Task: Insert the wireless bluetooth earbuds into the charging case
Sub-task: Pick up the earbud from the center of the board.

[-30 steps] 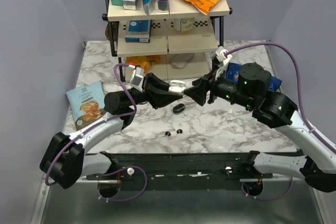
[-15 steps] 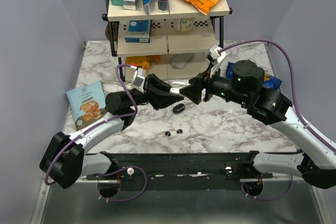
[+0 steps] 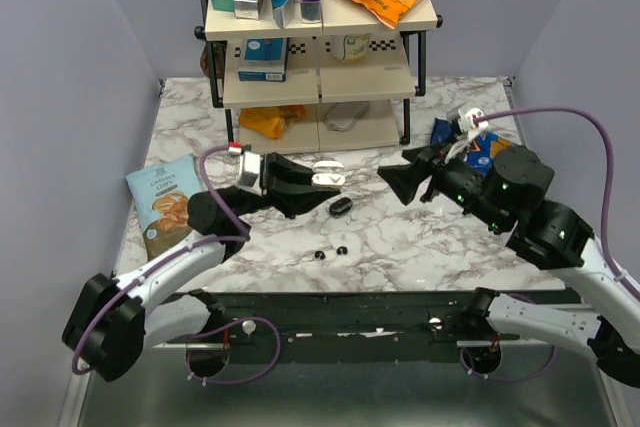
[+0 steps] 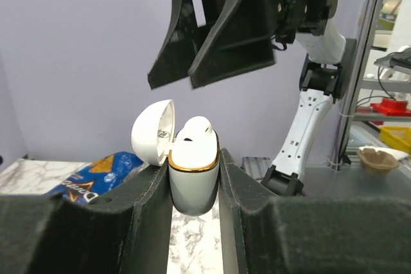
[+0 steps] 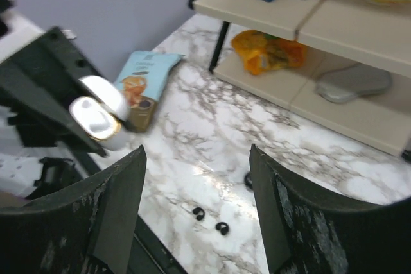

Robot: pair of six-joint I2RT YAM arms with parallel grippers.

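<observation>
Checking tools first: what do we log for each arm?

Reply: left gripper (image 3: 322, 177) clamped on a white case (image 4: 192, 174), lid open, one white bud (image 4: 196, 126) seated in it; its other socket we cannot make out. Right gripper (image 5: 196, 152) spread wide, carrying nothing, up off the marble table (image 3: 440, 237) at centre right of the top view.

Query: and the task's pieces?

Reply: black earbuds (image 3: 342, 249) side by side, not touching, lower centre of the top view, near the rail (image 3: 340, 302). Charging case (image 3: 341, 207) just above them in frame, long axis roughly left to right, slightly tilted. It looks closed, though it is too small for us to be sure.

Query: which arm do we favour?

Reply: the right. The buds lie down-left of its tips, and in its wrist view they sit low in frame between the open fingers. Left tips hang about as near, but they are occupied.
</observation>
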